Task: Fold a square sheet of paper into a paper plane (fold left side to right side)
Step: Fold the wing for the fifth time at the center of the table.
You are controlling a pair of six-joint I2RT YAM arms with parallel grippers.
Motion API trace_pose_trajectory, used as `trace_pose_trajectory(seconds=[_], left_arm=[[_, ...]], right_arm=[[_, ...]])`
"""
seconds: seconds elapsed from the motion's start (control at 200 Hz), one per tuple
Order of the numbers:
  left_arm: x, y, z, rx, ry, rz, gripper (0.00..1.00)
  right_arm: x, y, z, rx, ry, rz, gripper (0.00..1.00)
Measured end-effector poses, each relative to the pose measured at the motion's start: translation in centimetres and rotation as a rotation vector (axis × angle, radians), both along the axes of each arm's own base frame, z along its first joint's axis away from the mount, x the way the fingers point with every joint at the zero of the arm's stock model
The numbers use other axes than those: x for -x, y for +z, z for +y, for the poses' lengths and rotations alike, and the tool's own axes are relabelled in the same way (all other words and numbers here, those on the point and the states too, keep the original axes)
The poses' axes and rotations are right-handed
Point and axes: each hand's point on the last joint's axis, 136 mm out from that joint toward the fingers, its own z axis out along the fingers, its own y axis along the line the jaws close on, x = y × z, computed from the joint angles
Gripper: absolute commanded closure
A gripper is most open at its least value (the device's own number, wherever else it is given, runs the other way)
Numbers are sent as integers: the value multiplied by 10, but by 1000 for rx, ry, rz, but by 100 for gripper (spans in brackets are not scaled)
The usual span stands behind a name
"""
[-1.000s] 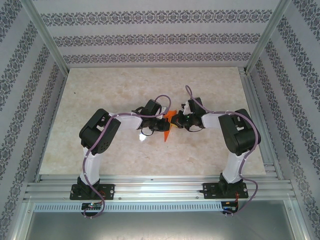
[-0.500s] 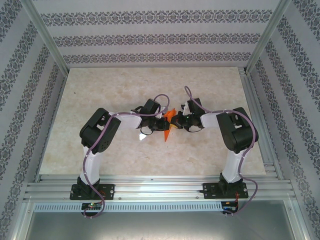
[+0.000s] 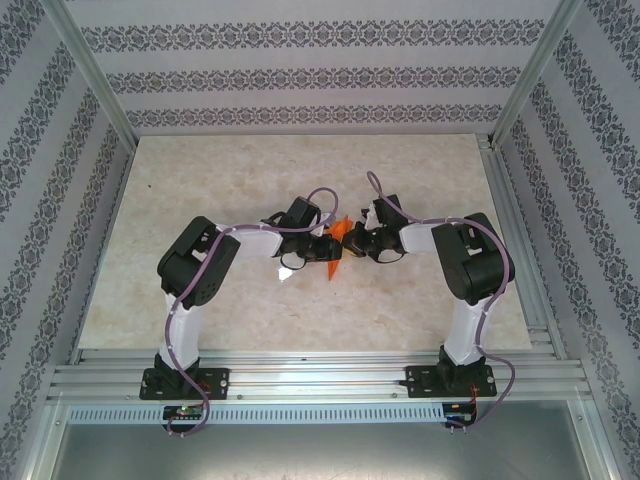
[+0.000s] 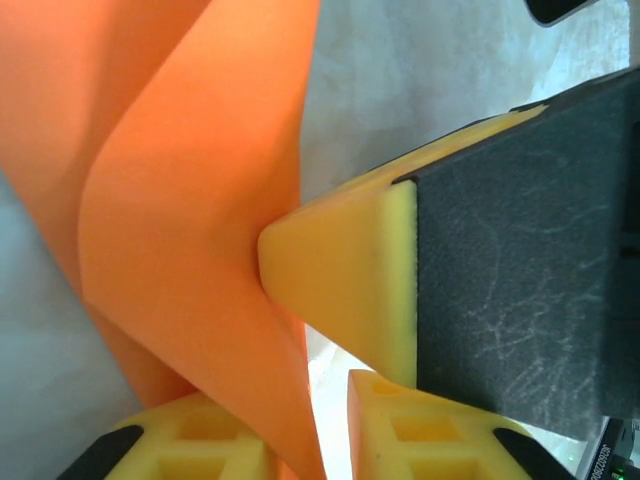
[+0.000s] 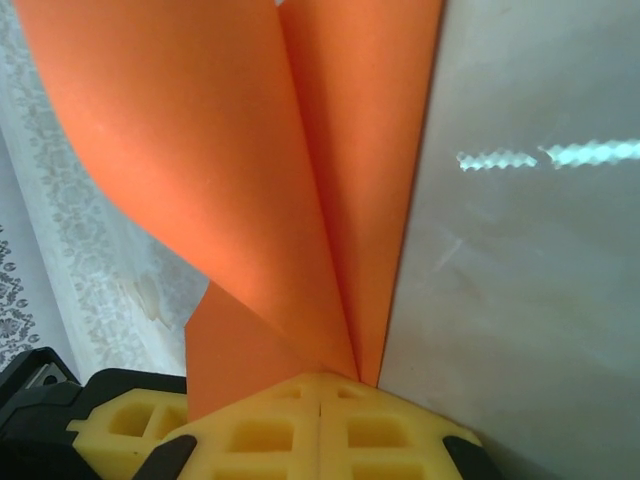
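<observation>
I'm running a robotics lab cell, a purpose-built test enclosure. The table is boxed in by an aluminium extrusion frame. The panels on three sides carry striped printed wallpaper, which reads as a backdrop fixed to a rig. The tabletop has a pale marble-look finish. Along its near edge run slotted aluminium rails, where the left arm and right arm are bolted down on black base plates. Purple cables loop along each arm, and a perforated metal strip sits just below the rails.
</observation>
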Motion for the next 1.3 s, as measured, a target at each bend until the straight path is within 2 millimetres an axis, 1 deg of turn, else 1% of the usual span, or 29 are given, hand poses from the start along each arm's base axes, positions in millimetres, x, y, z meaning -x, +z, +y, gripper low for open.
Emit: trace_pose_trajectory(seconds=[0.185,0.245,0.34,0.47,0.664,0.764,0.854,0.909,1.089,1.149,1.299], left_arm=[[-3,4,20,-39,35,8,59],[-5,6,28,-53,50,10,57],[-7,10,33,-61,62,7,57],[-9,14,33,-59,64,7,54],[-9,20,31,-48,63,7,53],[-6,31,33,-45,62,3,50],[-3,43,33,-34,58,-7,50],[-1,45,31,-29,51,-8,49],[16,36,21,-34,16,24,49],[21,29,17,-41,5,42,48],[28,12,12,-62,-7,80,52]], right_arm=[[0,0,0,0,1,-1,100],[0,0,0,0,1,-1,100],[0,0,1,0,3,-1,100],[1,0,1,0,3,-1,100],[1,0,1,0,3,-1,100],[0,0,1,0,4,-2,100],[1,0,2,1,5,0,100],[0,1,2,2,4,-2,100],[0,0,2,4,6,-3,100],[0,1,2,5,6,-2,100],[0,1,2,8,9,-3,100]])
